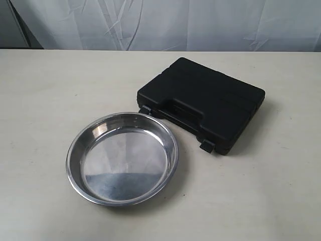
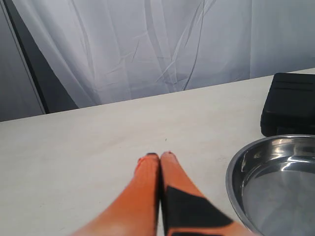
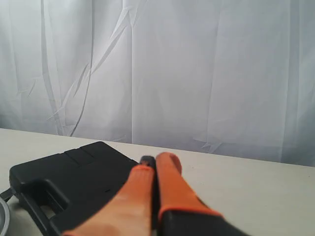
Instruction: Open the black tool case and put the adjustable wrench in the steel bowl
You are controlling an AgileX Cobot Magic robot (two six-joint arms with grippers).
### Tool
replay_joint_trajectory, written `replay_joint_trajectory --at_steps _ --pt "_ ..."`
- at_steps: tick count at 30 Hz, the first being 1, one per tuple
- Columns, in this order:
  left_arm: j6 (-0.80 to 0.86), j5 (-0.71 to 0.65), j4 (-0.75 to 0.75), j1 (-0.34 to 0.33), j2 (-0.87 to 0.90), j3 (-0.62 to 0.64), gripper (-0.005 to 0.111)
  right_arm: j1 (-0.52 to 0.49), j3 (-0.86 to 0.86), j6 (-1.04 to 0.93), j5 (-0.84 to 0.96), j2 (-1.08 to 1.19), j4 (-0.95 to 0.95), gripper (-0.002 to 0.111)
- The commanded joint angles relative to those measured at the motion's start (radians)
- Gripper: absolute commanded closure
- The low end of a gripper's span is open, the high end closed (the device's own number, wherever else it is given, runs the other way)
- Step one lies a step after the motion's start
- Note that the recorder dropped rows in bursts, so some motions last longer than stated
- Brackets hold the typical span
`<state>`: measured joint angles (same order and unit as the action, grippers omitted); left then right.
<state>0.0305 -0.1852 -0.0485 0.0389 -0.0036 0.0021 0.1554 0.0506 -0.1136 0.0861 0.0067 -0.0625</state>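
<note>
The black tool case (image 1: 203, 103) lies closed on the table, handle and two latches facing the steel bowl (image 1: 122, 158), which sits empty just in front of it. The adjustable wrench is hidden. No gripper shows in the exterior view. In the left wrist view my left gripper (image 2: 159, 156) is shut and empty above bare table, with the bowl (image 2: 275, 182) to one side and a corner of the case (image 2: 290, 103) beyond it. In the right wrist view my right gripper (image 3: 156, 161) is shut and empty, held high above the table, with the case (image 3: 69, 182) beyond it to the left.
The pale table (image 1: 45, 100) spreads wide around both objects. A white curtain (image 1: 165, 22) hangs behind its far edge, with a dark gap (image 2: 34, 73) at one side.
</note>
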Motion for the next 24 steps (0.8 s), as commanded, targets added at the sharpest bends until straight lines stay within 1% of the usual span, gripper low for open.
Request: replay_joint_trajectory --at_steps 1,6,13,15,17,20,22,24 --pt "-0.001 0.006 0.002 0.004 0.004 -0.002 0.106 -0.005 -0.003 0.0 -0.006 -0.007 0.001 0.108" --pt "-0.001 0.006 0.002 0.004 0.004 -0.002 0.106 -0.005 -0.003 -0.003 -0.018 -0.007 0.007 0.108" --pt "-0.001 0.003 0.002 0.004 0.004 -0.002 0.106 -0.005 -0.003 -0.008 -0.271 -0.007 0.028 0.108" --pt "-0.001 0.005 0.002 0.004 0.004 -0.002 0.106 -0.005 -0.003 0.019 -0.325 -0.007 0.008 0.108" --pt "-0.001 0.005 0.002 0.004 0.004 -0.002 0.106 -0.005 -0.003 0.152 -0.377 -0.007 -0.076 0.108" --pt "-0.001 0.005 0.002 0.004 0.004 -0.002 0.106 -0.005 -0.003 0.463 -0.411 -0.007 -0.262 0.108" --pt "-0.001 0.005 0.002 0.004 0.004 -0.002 0.106 -0.005 -0.003 0.589 -0.422 -0.007 -0.327 0.108" --pt "-0.001 0.005 0.002 0.004 0.004 -0.002 0.106 -0.005 -0.003 0.655 -0.438 -0.007 -0.328 0.108"
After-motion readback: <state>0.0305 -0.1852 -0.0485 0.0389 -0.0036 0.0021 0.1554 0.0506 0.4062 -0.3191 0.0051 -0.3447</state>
